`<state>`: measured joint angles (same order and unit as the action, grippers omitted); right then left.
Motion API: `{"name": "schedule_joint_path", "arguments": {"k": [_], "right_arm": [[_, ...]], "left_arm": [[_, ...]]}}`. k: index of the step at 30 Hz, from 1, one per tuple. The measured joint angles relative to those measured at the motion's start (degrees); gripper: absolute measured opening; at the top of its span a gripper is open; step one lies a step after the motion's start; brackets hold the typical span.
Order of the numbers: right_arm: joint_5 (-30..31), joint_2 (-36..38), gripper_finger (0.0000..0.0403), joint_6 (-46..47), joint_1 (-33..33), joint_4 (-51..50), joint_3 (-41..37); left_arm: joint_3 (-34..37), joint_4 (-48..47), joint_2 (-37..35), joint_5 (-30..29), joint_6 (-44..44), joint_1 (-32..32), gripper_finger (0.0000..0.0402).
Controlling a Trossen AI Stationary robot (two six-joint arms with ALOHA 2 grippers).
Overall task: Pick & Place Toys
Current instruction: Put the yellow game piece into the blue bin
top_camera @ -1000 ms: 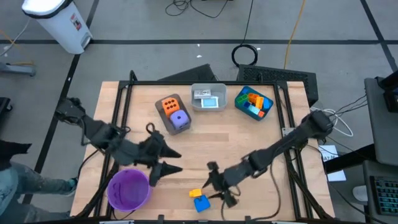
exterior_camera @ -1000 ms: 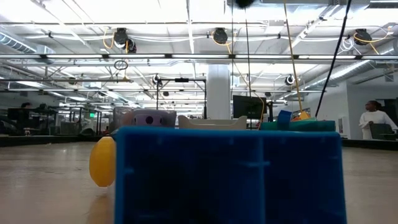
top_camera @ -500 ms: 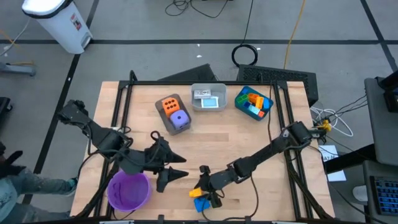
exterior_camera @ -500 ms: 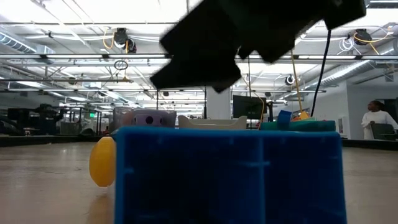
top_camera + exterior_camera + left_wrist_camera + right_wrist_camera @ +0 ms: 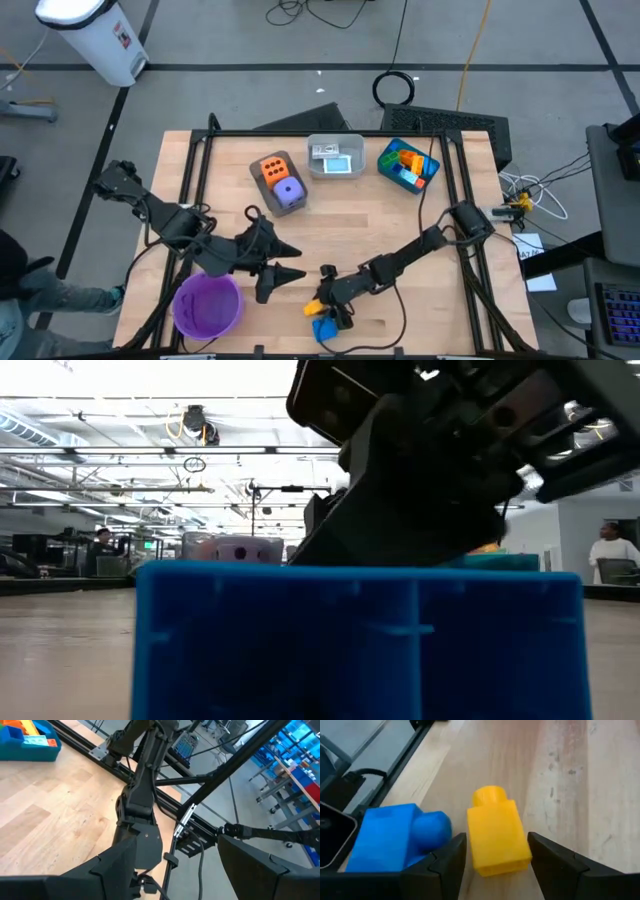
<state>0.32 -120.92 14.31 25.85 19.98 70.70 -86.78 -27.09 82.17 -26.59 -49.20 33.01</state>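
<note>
A yellow brick (image 5: 313,309) (image 5: 497,837) and a blue brick (image 5: 323,328) (image 5: 395,842) lie side by side on the wood near the table's near edge. My right gripper (image 5: 322,306) (image 5: 496,837) is low over them and open, with one finger on each side of the yellow brick's near end. In the low view the blue brick (image 5: 360,640) fills the front and hides the yellow one, and the right gripper (image 5: 450,470) hangs just above it. My left gripper (image 5: 296,263) (image 5: 175,860) is open and empty beside the purple bowl (image 5: 207,305). My right gripper comes slanting down from the table's right side, its fingers (image 5: 555,865) along the yellow brick's two long sides (image 5: 522,852). I cannot tell whether they touch it. The outer side of the other finger (image 5: 445,862) lies against the blue brick's stud end (image 5: 432,827). Both bricks rest on the table.
At the far side a grey bin (image 5: 262,190) holds an orange die (image 5: 274,168) and a purple die (image 5: 290,192). Beside it are a white bin (image 5: 335,157) with cards and a teal bin (image 5: 408,165) with bricks. Bare wood lies mid-table. People show in the room behind.
My right gripper has gone toward the table's left edge and down, onto the two bricks, and now straddles the yellow one. The blue brick has shifted a little toward the near edge and now covers the yellow one in the low view. My left gripper has gone slightly toward the near edge.
</note>
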Motion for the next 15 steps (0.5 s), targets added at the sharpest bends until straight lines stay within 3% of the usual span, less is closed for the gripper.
{"name": "schedule_joint_path", "arguments": {"k": [8,15], "right_arm": [[2.64,-0.04,0.019,-0.14,-2.04,5.16,0.0],[2.47,-0.01,0.012,-0.07,-2.86,4.61,0.02]], "left_arm": [[0.0,-0.22,0.0,0.87,-0.65,0.0,0.0287],[0.0,-0.68,0.0,1.07,-0.75,0.0,0.0287]]}}
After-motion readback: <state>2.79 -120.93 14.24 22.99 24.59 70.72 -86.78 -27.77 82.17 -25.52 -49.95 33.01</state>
